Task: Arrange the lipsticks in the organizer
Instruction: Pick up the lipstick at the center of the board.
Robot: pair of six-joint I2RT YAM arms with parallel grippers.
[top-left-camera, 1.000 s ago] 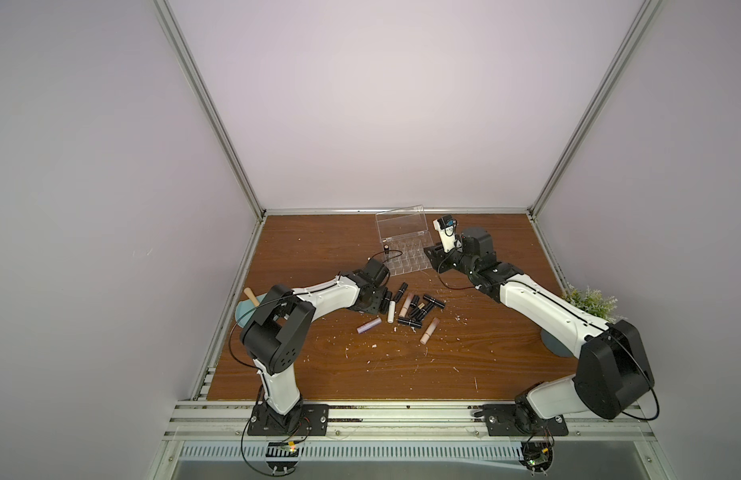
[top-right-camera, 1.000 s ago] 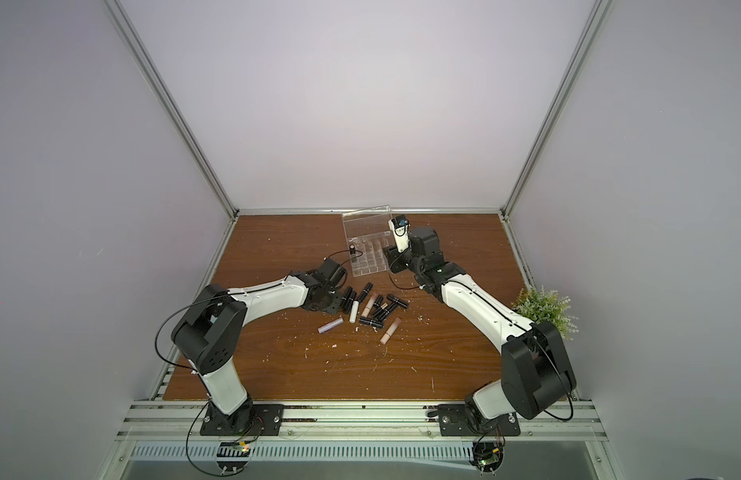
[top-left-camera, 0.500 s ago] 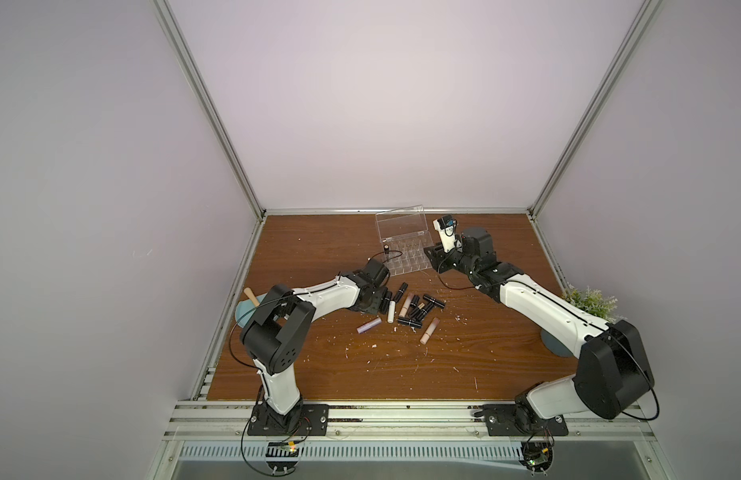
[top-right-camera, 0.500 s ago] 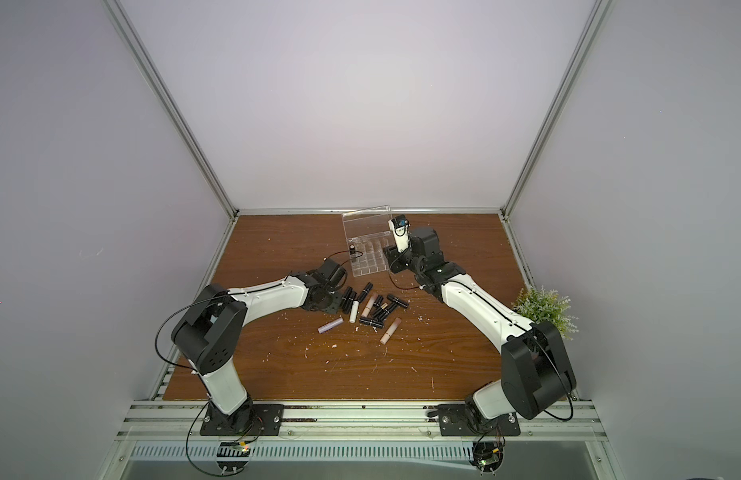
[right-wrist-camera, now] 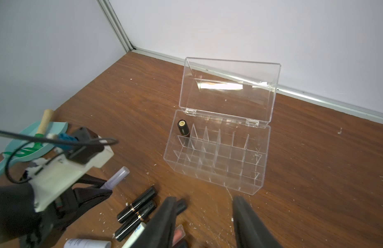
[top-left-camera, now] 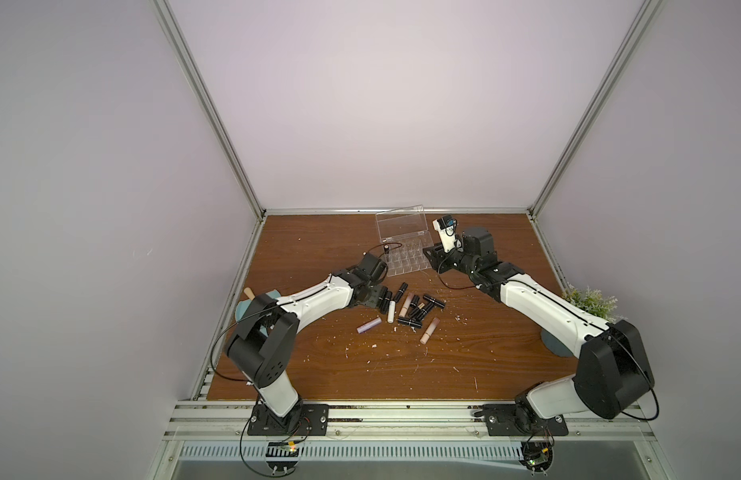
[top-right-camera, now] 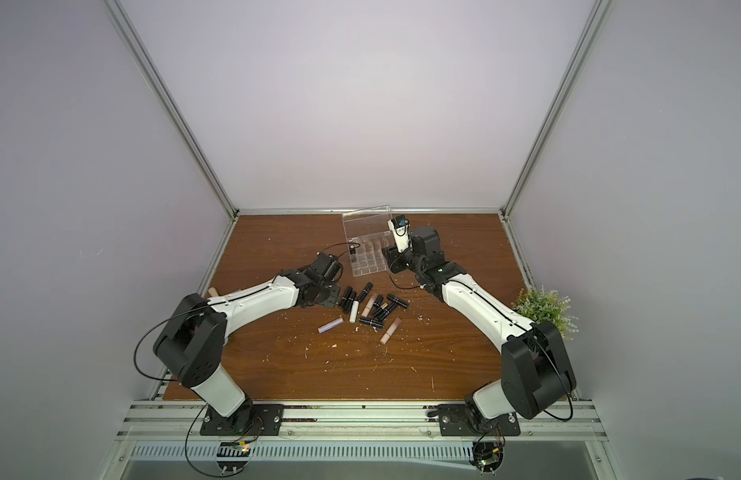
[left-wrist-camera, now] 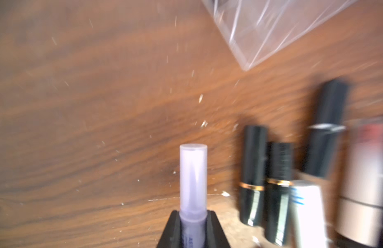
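Nearest us on the tabletop, a loose lavender tube and a beige-pink tube lie at seven and five o'clock of the main pile of lipsticks, mostly black, all lying flat. At nine o'clock of that pile, here's the news: the left hand, ajar a second ago, has pinched shut on a lavender lipstick. The wrist view shows the tube clamped by its base between the black jaws, cap poking forward. Whether it's clear of the wood yet, I can't tell. So the pick is made, and I'd say a carry to the organizer comes next.

Farther out, at twelve o'clock of the pile, the organizer sits with its lid standing open and just one black lipstick upright in its ten o'clock corner cell. Right at its three o'clock, the right hand hasn't budged: jaws parted, nothing between them. Early days, then: nearly every cell is bare, and about a dozen tubes wait on the wood.
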